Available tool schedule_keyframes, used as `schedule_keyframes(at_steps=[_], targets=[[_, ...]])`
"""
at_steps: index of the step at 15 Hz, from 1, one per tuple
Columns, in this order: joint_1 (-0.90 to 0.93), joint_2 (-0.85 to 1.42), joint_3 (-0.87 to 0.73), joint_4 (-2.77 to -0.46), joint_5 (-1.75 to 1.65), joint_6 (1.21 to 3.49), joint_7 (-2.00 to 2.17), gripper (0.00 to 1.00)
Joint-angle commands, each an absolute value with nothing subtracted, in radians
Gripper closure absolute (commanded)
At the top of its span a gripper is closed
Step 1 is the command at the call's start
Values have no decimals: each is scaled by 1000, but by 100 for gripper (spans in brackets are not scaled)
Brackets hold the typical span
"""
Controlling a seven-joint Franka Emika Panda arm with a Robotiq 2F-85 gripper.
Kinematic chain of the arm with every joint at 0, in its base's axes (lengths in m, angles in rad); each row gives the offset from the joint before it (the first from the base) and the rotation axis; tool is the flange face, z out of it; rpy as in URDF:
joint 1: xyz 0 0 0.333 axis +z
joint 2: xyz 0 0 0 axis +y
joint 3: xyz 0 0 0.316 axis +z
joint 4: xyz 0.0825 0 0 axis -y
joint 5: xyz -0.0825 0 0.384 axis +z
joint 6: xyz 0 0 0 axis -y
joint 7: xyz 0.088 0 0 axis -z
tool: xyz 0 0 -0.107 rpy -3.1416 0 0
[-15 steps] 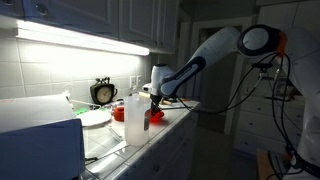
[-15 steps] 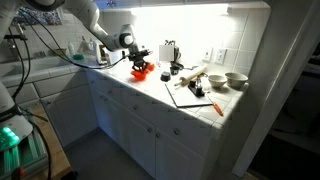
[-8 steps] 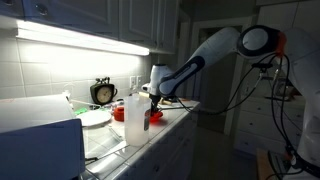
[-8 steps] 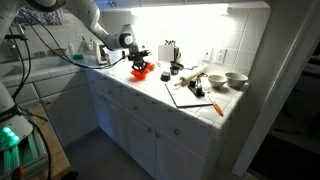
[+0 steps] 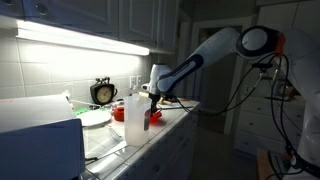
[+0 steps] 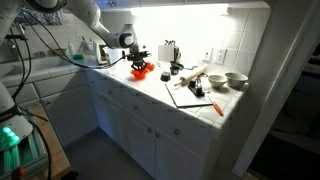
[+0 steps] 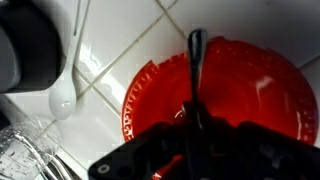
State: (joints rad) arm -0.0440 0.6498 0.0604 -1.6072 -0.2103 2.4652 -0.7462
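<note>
The jaws, as we see them in the wrist view, are closed on a thin dark utensil (image 7: 195, 70), which reaches out over a red plate (image 7: 245, 90). The red plate sits on the white tiled tabletop (image 7: 130, 30), directly beneath the jaws. A white spoon (image 7: 65, 98) lies just beside its rim, with a clear container (image 7: 22, 150) nearby. In an exterior view, a tall clear bottle (image 5: 134, 118) stands close to the plate.
</note>
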Motion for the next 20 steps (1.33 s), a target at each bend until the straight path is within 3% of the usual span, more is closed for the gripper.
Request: schedule_keyframes(at_steps=[1,20], targets=[[-66,682,90,-1564,-163,2448,-738,98],[-125,669,149,-1576,-31,2484,-752,98]])
